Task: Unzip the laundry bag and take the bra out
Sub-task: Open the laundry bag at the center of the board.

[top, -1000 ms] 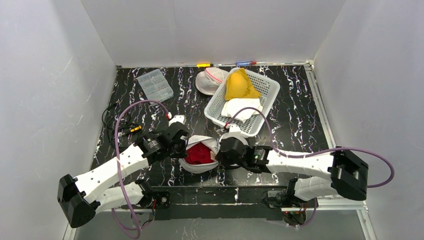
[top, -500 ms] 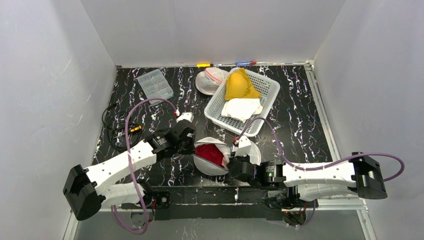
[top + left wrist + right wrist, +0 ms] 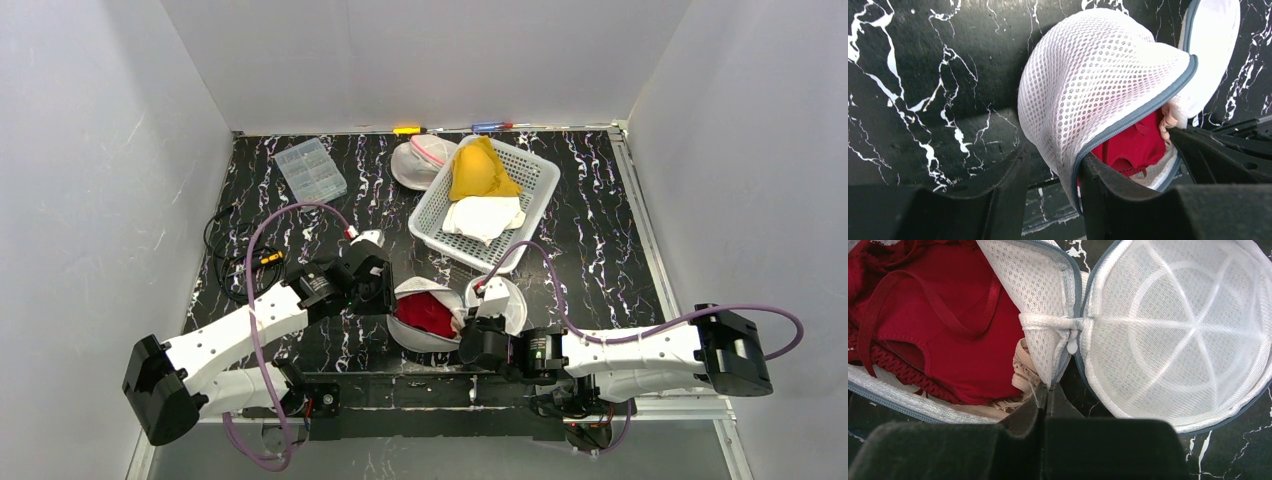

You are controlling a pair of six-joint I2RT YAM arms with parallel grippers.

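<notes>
Right wrist view: right gripper (image 3: pixel 1046 394) pinches laundry bag (image 3: pixel 1040 287) rim — left gripper (image 3: pixel 1055 167) parted.

Now left pincer (image 3: pixel 1052 172), pinched tight a sec ago, stands w/ fingers apart, mesh rim of laundry bag (image 3: pixel 1088 80) loose between them; it also sits further right than at first; right pincer (image 3: pixel 1047 390) is drawn back toward near edge of worktop (image 3: pixel 600 250), bag rim w/ it; bag lies further right & wider open, lid half (image 3: pixel 503 300) flopped out flat at right; more of red bra (image 3: pixel 428 312) shows.
</notes>
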